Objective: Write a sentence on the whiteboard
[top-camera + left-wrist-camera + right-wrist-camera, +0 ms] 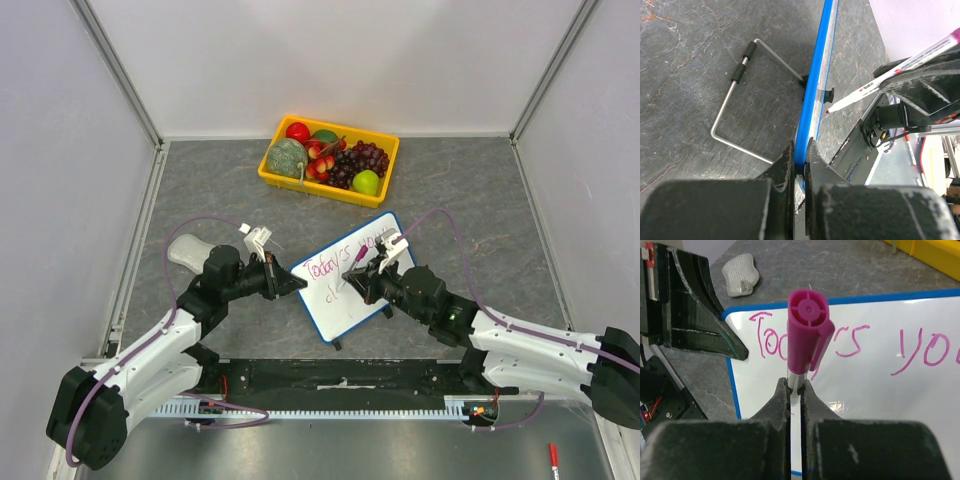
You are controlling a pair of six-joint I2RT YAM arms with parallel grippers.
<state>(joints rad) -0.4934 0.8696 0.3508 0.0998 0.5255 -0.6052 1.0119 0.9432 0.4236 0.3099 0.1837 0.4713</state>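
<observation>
**Mid-sentence: one tool steadies the board, the other writes**

The whiteboard (345, 305) sits mid-bench (220, 180), its upper corner close to the yellow fruit basket (330, 160). The left tool (800, 150) is clamped shut on its blue rim, and the right tool (795, 387) is pinched tight on the barrel of a magenta marker (809, 330). The nib is at the board's face — touching or just off, I cannot tell. The sentence (855, 340) has one pink row plus a few strokes beneath. Judged from here, good writing needs a firm rim grip so the board cannot twist, light even nib pressure, and second-row letters kept below the first — spaced short of the lower rim.
</observation>
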